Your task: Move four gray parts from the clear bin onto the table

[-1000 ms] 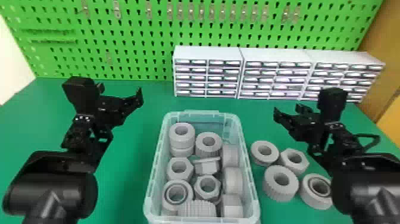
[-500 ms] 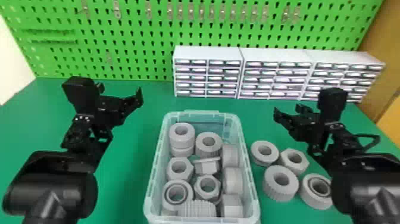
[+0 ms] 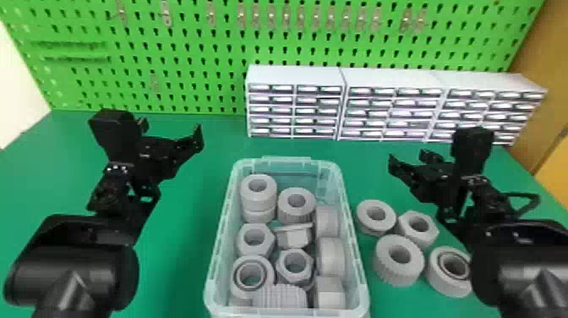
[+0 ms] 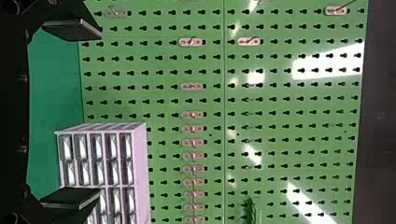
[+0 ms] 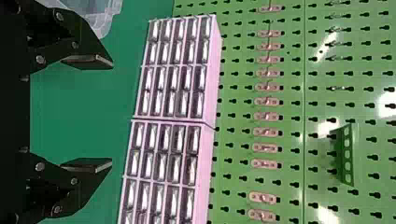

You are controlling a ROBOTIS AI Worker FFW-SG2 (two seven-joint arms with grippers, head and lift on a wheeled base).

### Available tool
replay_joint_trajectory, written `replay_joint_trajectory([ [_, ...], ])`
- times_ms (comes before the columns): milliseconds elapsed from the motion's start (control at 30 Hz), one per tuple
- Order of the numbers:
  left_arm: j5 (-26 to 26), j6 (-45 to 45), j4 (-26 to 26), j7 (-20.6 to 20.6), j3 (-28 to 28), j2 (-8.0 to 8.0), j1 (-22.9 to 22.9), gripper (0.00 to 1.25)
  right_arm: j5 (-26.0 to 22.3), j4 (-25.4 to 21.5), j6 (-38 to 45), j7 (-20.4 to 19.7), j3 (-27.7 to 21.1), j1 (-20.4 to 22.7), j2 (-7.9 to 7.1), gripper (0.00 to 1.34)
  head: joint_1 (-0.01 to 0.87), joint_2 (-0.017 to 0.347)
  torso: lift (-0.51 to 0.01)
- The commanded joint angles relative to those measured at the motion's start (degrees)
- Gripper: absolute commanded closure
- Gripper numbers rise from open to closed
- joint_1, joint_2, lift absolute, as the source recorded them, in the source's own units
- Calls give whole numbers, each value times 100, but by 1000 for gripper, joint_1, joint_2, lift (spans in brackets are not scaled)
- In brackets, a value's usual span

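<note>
The clear bin (image 3: 361,270) stands on the green table between the two arms and holds several gray parts, among them a ribbed ring (image 3: 296,204) and a hex nut (image 3: 255,239). Right of it several gray parts lie on the table, including a ribbed ring (image 3: 399,259) and a hex nut (image 3: 418,228). My left gripper (image 3: 173,129) is held left of and behind the bin, open and holding nothing; in its wrist view the left gripper (image 4: 84,114) has its fingers wide apart. My right gripper (image 3: 409,158) hangs behind the loose parts; in its wrist view the right gripper (image 5: 98,113) is open too.
White drawer cabinets (image 3: 296,76) line the back right of the table. Behind them rises a green pegboard (image 3: 203,55) with small hooks. In the right wrist view, a corner of the clear bin (image 5: 105,18) is beside one finger.
</note>
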Motion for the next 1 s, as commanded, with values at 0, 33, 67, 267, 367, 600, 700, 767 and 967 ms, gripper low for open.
replay_joint_trajectory([
  [0,0,0,0,6,0,0,-6,105,-20,0,14,0,-10,10,-5,516,686,26,-50],
  [33,0,0,0,-3,0,0,-6,105,-20,0,14,0,-10,10,-5,516,686,26,-50],
  [67,0,0,0,-3,0,0,-6,105,-20,0,14,0,-1,10,-5,516,686,26,-50],
  [267,0,0,0,-3,0,0,-6,105,-20,0,14,0,-1,10,-23,515,686,26,-50],
  [367,0,0,0,-3,-9,0,-6,105,-11,0,14,0,7,10,-23,516,686,26,-50],
  [600,0,0,0,-3,0,0,2,105,-11,0,14,0,16,10,-23,516,686,26,-50],
  [700,0,0,0,-3,0,0,2,105,-11,0,14,0,16,10,-23,515,686,26,-50],
  [767,0,0,0,6,0,0,2,105,-20,0,14,0,16,10,-23,515,686,26,-50],
  [967,0,0,0,-3,0,0,2,105,-11,0,14,0,25,10,-23,516,686,26,-50],
])
